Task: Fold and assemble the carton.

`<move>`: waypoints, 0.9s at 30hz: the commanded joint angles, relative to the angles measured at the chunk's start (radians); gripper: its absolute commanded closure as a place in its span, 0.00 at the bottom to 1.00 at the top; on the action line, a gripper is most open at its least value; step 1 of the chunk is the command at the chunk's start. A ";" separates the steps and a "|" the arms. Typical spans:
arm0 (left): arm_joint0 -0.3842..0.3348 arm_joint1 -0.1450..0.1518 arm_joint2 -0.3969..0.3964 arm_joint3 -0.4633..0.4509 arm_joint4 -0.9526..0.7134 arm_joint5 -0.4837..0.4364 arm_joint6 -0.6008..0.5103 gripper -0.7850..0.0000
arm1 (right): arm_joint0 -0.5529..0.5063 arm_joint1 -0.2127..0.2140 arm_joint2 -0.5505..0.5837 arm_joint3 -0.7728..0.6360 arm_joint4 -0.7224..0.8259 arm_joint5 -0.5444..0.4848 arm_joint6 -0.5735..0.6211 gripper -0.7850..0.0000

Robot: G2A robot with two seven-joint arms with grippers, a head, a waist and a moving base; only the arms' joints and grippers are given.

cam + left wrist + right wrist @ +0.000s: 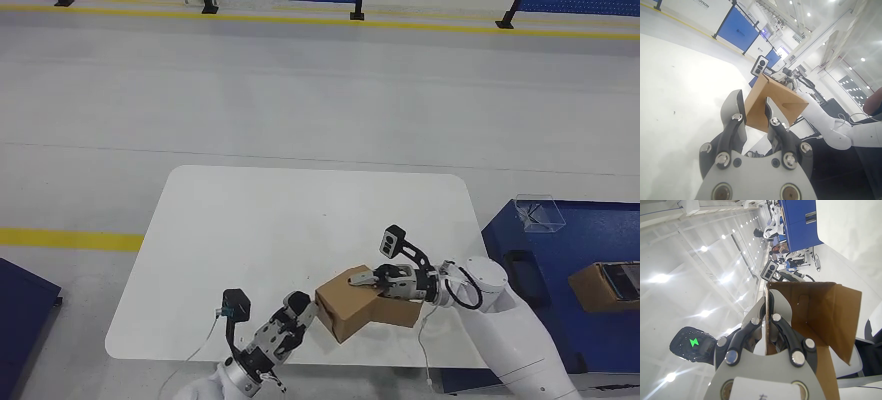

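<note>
Clamping carton [815, 313] wall w/ R gripper [768, 298]. Holding L gripper [753, 96] partly open astride carton corner, poss. touching. Keep R firm; push L square.

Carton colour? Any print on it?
The carton is plain brown cardboard, with no print visible. It shows best in the left wrist view.

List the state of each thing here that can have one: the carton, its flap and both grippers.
carton: folded into a box shape, one end open, held by the right gripper.
flap: unfolded, sticking out from the open end.
right gripper: shut on a carton wall at the open end.
left gripper: open, its fingers at the carton's opposite end; contact unclear.
</note>
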 commanded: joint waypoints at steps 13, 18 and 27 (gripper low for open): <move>0.022 0.003 0.013 -0.006 0.114 -0.019 0.072 0.35 | 0.022 -0.003 -0.034 0.039 0.043 0.081 0.049 1.00; 0.025 0.004 0.016 -0.005 0.137 -0.012 0.081 0.33 | 0.040 -0.005 -0.044 0.063 0.060 0.107 0.072 1.00; 0.034 0.006 0.027 -0.008 0.164 -0.014 0.088 0.34 | 0.062 -0.008 -0.060 0.085 0.075 0.125 0.078 1.00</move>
